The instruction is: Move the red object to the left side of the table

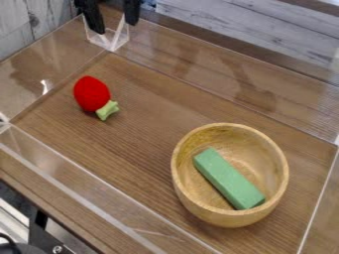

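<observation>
Even, bright, diffuse light, no hard shadows. Pale sheen on table [172, 109] along far side; white glare streaks on clear walls [34, 45] at left and near edge. Soft short shadow under red fruit [90, 92]; shading inside bowl [185, 189] on near wall. Picture low-resolution, slightly soft throughout. Gripper [106, 12] cut by top edge, dark, little detail. No obvious edge distortion.

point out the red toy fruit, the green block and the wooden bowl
red toy fruit [90, 92], camera view, middle of red body
green block [228, 178], camera view, centre of top face
wooden bowl [187, 198], camera view, left rim
</observation>
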Tool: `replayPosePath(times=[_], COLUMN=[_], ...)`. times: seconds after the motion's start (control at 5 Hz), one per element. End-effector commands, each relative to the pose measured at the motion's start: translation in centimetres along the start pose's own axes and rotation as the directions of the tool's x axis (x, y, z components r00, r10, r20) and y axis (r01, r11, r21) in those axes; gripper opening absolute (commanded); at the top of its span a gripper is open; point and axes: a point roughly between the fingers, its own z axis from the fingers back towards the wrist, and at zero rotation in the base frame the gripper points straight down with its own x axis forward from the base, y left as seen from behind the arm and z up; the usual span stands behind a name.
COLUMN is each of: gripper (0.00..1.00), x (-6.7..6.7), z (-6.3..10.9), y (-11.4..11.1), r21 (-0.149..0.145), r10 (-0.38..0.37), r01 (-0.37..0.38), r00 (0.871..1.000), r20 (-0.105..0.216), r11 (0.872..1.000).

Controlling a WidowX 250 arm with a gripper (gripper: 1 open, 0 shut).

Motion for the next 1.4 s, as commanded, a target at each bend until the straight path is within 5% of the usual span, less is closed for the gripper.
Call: replayPosePath(times=[0.0,0.6,0.8,1.2], gripper=[1.00,1.00,0.00,0.00], x=[-1.1,-4.5,-4.8,-4.0], z=[1.4,1.0,0.9,0.4], y=[-0.5,-2.0,-2.6,-2.0], r21=[-0.038,-0.034,-0.027,0.005], r10=[0.050,0.150,0.165,0.136], r01=[-0.048,-0.148,-0.163,-0.137], r00=[0.998,0.987,0.984,0.987], r20=[0.044,0.057,0.069,0.083], r11=[0.998,0.988,0.986,0.991])
